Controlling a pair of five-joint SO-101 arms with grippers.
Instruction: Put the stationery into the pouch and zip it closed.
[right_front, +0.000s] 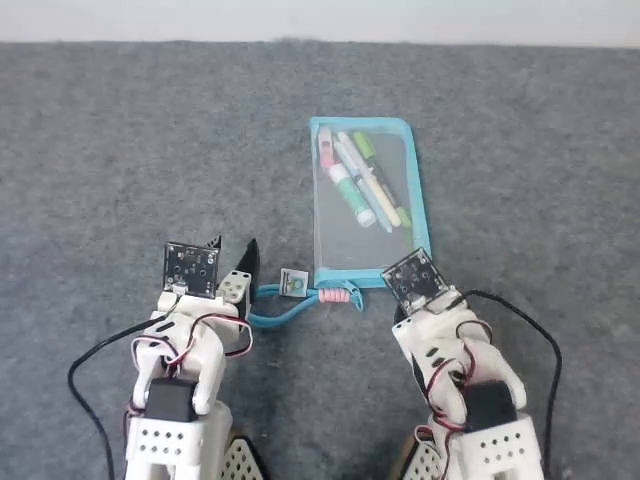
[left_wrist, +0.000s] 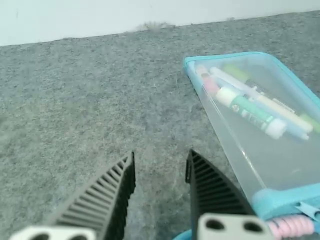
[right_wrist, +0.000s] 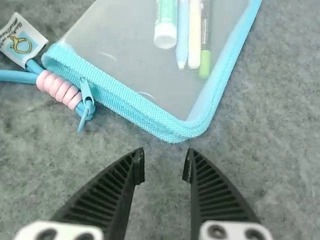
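Pouch (right_front: 362, 245): flat on grey mat (right_front: 120, 150), pens (right_front: 360, 180) inside, zip (right_wrist: 125, 102) seemingly closed
Left gripper (left_wrist: 160, 160): fingers apart, holding nothing
Right gripper (right_wrist: 162, 156): fingers apart, empty, near pouch corner

Pouch (right_front: 355, 245) flat on the mat (right_front: 120, 150), right of centre, long side running near to far. Stationery (right_front: 358, 180) in the pouch, in its far half, slanting far-left to near-right. Zip pull (right_wrist: 86, 97) at the pouch's near-left corner, beside the bead coil (right_front: 335, 296). Tag (right_front: 293, 283) just left of the coil. Strap (right_front: 280, 312) runs left from the coil toward the left gripper (right_front: 233, 245). The left gripper is left of the pouch and apart from it. Right gripper (right_wrist: 162, 150) just near of the pouch's near-right corner, not touching.
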